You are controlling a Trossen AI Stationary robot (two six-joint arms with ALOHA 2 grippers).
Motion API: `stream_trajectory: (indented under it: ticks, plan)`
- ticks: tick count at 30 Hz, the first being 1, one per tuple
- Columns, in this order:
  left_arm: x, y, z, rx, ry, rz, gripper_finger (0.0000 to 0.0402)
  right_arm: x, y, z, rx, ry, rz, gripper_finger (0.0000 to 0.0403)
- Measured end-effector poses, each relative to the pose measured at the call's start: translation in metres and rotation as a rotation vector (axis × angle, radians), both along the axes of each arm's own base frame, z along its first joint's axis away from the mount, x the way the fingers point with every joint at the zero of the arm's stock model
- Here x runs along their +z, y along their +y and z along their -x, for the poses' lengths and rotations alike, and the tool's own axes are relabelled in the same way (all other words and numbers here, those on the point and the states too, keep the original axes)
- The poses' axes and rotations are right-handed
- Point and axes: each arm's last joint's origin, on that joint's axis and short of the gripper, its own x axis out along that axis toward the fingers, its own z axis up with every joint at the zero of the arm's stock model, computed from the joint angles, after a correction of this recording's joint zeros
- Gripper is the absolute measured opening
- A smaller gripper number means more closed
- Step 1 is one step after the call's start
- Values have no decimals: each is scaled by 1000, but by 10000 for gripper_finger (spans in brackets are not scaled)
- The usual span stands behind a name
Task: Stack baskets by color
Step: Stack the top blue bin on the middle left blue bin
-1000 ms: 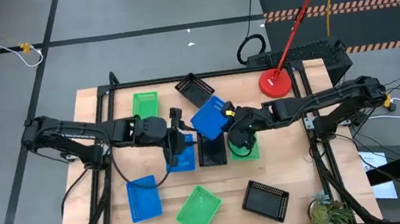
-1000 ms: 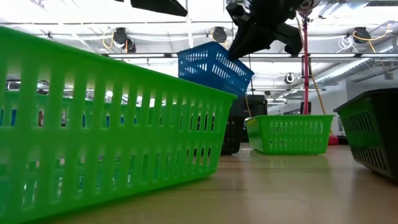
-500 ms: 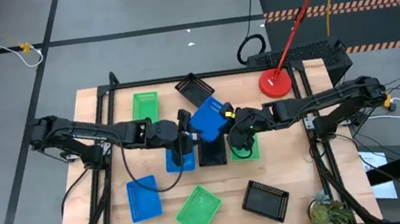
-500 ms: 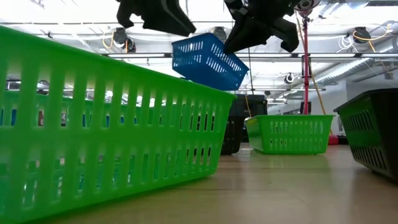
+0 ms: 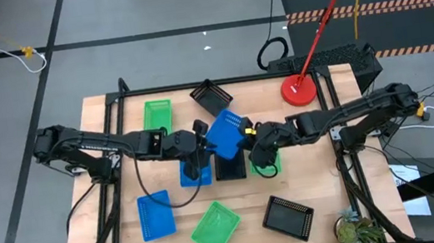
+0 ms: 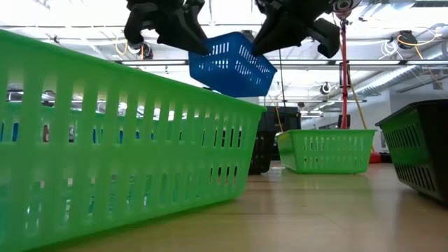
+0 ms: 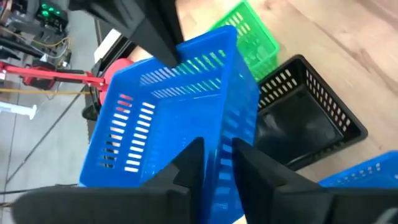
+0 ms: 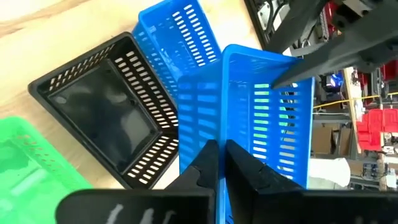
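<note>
Item: blue basket (image 5: 227, 131), airborne and tilted above table centre, held from both ends.

Change: a second ago the left gripper (image 5: 200, 140) stood clear of it at 9 o'clock with fingers wide; it has since moved in, and its fingers now straddle the near wall, closing on it. The right gripper (image 5: 250, 135), at the basket's 3 o'clock, stays clenched on the opposite wall.

Meaning: judged a mid-air handover, right arm to left; release by the right not yet done.

Likely destination: second blue basket (image 5: 195, 171) on the table at 7 o'clock of the held one, beside a black basket (image 5: 230, 166).

Elsewhere: third blue basket (image 5: 155, 215) near the front left, unstacked.
</note>
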Motion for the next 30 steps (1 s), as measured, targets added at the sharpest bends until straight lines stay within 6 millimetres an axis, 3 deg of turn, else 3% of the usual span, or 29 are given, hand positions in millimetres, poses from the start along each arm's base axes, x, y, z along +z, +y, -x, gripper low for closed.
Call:
stream_trajectory:
  ticks: [6,11,20,25,30]
  plan:
    - [-1,-1,1,-58,18,-31,12,1,0,-1,-7,-15,-10,15]
    - [2,-1,0,-56,17,-32,18,4,0,-2,-47,-59,-69,50]
    - [12,1,9,30,-3,47,14,19,6,-5,-122,-219,-239,151]
    - [22,-1,20,84,-32,122,7,48,19,13,-253,-404,-300,187]
    - [32,-10,33,201,-77,227,13,69,28,41,-357,-498,-329,193]
